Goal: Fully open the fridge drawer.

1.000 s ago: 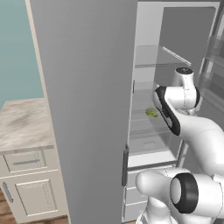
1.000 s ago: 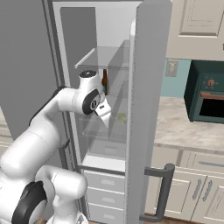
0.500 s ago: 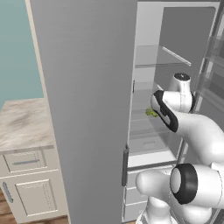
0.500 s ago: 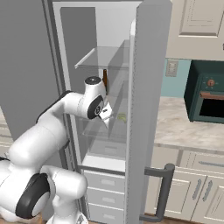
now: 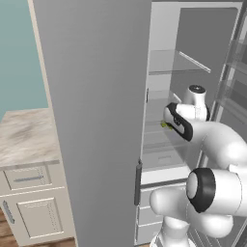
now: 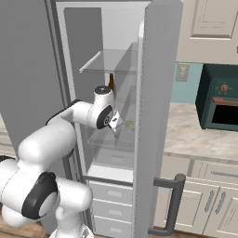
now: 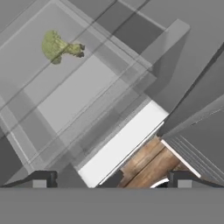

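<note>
The white arm's two-finger gripper (image 7: 109,179) hangs inside the tall fridge (image 6: 155,56) with matte grey doors, its dark tips set wide apart and holding nothing. It points downward, probably to line up with the handle below. Just beyond the tips sits the wide, shallow, pale translucent fridge drawer (image 6: 111,158), low in the white interior under the glass shelves; it looks shut or nearly so, and its bar handle is too faint to make out. On a glass shelf (image 7: 52,83) lies a small green broccoli floret (image 7: 59,46). Farther back stands a brown bottle (image 6: 111,81). The open right-hand grey door (image 6: 153,139) crowds the arm's side.
</note>
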Robot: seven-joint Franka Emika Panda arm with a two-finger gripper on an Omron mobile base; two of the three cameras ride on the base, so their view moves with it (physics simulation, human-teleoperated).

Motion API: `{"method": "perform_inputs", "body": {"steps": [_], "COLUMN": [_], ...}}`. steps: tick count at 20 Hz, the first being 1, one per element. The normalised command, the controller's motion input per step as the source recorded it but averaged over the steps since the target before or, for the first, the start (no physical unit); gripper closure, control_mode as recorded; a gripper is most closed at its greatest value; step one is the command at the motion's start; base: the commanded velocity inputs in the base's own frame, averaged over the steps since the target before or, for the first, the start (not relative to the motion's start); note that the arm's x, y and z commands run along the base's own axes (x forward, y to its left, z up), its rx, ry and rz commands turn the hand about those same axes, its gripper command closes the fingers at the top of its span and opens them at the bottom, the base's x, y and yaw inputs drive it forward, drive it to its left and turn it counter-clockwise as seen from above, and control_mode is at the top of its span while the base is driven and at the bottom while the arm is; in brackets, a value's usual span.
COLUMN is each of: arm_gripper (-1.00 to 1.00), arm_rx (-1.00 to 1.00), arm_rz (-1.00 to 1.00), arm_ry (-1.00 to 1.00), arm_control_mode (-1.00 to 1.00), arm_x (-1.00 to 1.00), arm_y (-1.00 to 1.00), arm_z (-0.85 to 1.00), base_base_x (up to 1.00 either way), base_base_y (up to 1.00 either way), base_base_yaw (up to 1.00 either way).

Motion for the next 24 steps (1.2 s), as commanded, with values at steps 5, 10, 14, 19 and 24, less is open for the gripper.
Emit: {"method": "perform_inputs", "body": {"steps": [5, 10, 14, 19, 24], "arm_gripper": [-1.00, -1.00, -1.00, -1.00, -1.00], "arm_rx": [0.00, 0.00, 0.00, 0.00, 0.00], "arm_rz": [0.01, 0.00, 0.00, 0.02, 0.03], "arm_ry": [0.00, 0.00, 0.00, 0.00, -0.02], "arm_control_mode": [-1.00, -1.00, -1.00, -1.00, -1.00], "arm_x": [0.30, 0.35, 0.36, 0.23, 0.24], "arm_y": [0.00, 0.00, 0.00, 0.00, 0.00], "arm_z": [-0.14, -0.23, -0.17, -0.18, -0.18], "base_base_x": [0.00, 0.00, 0.00, 0.00, 0.00], "base_base_y": [0.00, 0.00, 0.00, 0.00, 0.00], "base_base_yaw": [0.00, 0.00, 0.00, 0.00, 0.00]}}
